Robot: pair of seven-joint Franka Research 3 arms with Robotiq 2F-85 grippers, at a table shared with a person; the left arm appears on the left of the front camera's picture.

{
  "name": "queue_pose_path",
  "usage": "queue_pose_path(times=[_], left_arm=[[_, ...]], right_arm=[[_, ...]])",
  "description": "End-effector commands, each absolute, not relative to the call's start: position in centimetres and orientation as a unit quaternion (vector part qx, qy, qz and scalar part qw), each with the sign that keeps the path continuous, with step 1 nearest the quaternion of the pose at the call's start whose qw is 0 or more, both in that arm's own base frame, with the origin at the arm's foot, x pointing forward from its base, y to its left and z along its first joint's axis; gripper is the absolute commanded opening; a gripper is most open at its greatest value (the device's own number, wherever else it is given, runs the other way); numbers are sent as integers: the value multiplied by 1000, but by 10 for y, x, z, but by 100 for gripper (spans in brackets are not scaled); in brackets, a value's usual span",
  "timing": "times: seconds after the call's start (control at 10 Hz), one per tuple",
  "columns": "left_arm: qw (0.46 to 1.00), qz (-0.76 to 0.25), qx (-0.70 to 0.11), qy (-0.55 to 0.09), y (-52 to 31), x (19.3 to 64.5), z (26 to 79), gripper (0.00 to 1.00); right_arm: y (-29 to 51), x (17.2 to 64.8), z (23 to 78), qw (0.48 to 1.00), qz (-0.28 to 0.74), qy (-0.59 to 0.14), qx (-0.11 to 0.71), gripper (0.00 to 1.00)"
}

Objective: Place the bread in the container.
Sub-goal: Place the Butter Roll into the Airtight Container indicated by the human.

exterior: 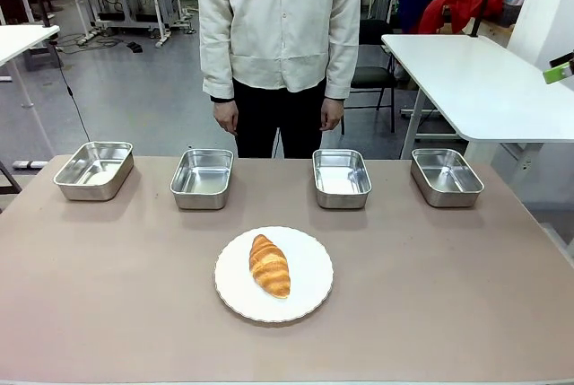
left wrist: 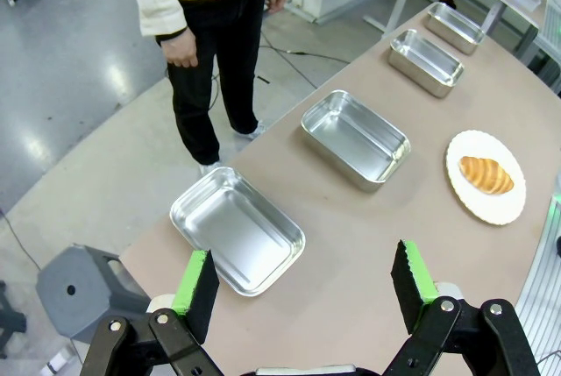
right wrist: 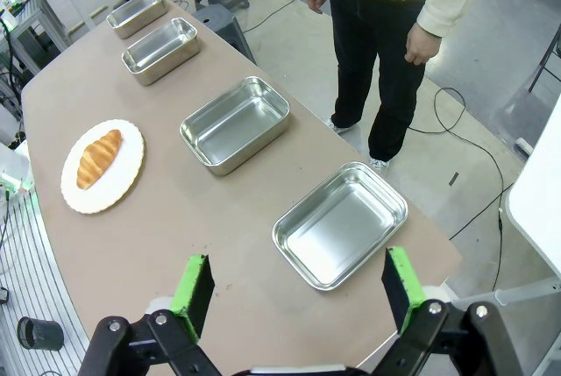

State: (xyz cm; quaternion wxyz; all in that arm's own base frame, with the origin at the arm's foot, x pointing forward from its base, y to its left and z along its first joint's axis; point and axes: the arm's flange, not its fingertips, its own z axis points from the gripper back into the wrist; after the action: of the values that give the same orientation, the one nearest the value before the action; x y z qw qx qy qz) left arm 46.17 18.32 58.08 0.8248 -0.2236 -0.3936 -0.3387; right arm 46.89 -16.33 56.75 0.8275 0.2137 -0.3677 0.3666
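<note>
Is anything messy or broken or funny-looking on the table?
No, nothing stands out. The croissant lies whole on the white plate, and the four steel trays sit upright and empty in a row by the far edge.

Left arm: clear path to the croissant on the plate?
Probably yes. Its jaws stand open, the croissant lies uncovered on the white plate, and only bare tabletop lies between; the trays sit along the far edge.

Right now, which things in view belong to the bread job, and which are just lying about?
For the job:
croissant; far-left tray, mid-left tray, mid-right tray, far-right tray. All are empty, and I cannot tell which is the target.

Lying about:
white plate under the croissant; grey stool; white side table.
</note>
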Motion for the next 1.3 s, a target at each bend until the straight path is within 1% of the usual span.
queue_pose_path(times=[0.0, 1.2], left_arm=[[820, -345, -227, -397, 186, 460, 581, 100], [820, -345, -227, -397, 186, 460, 581, 100]], right_arm=[[-163, 469, 568, 826, 368, -369, 216, 100], [-163, 469, 568, 826, 368, -369, 216, 100]])
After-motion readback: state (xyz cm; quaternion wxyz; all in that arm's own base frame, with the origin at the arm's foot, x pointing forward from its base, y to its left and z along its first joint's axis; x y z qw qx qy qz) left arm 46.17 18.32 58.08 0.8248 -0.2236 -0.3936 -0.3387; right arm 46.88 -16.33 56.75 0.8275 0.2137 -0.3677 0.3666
